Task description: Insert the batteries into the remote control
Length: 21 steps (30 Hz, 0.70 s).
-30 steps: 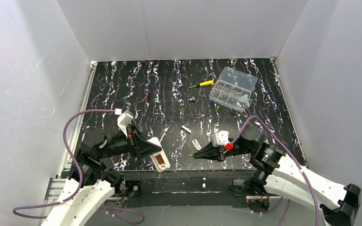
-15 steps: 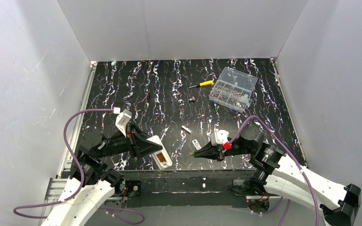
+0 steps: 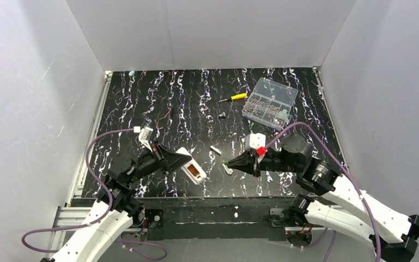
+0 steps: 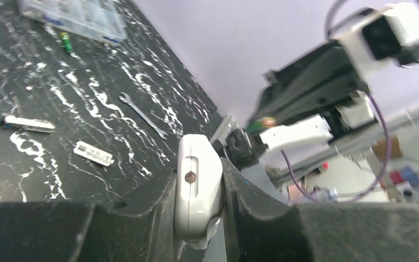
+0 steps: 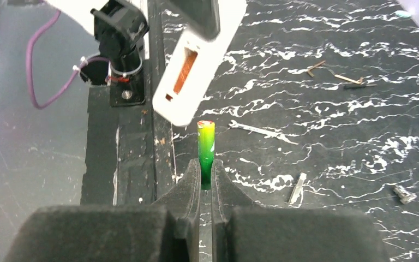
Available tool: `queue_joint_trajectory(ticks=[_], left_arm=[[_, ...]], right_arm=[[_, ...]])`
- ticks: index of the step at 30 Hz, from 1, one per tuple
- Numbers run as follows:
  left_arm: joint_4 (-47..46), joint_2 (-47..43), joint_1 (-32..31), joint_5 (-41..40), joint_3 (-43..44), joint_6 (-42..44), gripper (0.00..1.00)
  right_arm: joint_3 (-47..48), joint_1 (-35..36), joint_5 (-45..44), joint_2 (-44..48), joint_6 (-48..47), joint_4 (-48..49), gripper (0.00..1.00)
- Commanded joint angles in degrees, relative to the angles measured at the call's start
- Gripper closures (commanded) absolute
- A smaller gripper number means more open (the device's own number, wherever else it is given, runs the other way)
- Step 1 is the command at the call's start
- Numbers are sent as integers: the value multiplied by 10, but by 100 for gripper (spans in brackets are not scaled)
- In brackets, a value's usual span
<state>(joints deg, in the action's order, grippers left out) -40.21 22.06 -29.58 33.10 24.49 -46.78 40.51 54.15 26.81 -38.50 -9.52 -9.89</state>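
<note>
My left gripper is shut on the white remote control, held above the table with its open battery compartment showing copper inside. In the left wrist view the fingers clamp its end. My right gripper is shut on a green battery, just right of the remote and apart from it. In the right wrist view the battery sticks out of the closed fingertips and points at the remote. A second green battery lies beside the organizer box and also shows in the left wrist view.
A small flat white-and-dark cover piece and a white-silver stick lie between the grippers. A clear organizer box, a yellow screwdriver and a small metal part sit farther back. A thin wrench lies near the table's front edge.
Both arms have moved away from the table's near edge. The remote went up and right with the left gripper. The right gripper carried the battery farther in, still just right of the remote.
</note>
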Motion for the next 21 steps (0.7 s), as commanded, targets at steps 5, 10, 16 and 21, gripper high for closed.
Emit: queue_joint_trajectory(ticks=[5,10,16,21], left_arm=[[-153,24,-2,-130,-41,-82,100],[-224,53,-2,-161,-66,-109,100],[-310,86,-2,-194,-88,-153,100],[-314,80,-2,-214,-99,-172,100]], right_arm=[[125,20,-81,-64,72,-82,99],[210,78,-161,-146,91,-141,99],[346,95,-173,-243,97,-256,99],[403,96,-176,-294,76,-301,99]])
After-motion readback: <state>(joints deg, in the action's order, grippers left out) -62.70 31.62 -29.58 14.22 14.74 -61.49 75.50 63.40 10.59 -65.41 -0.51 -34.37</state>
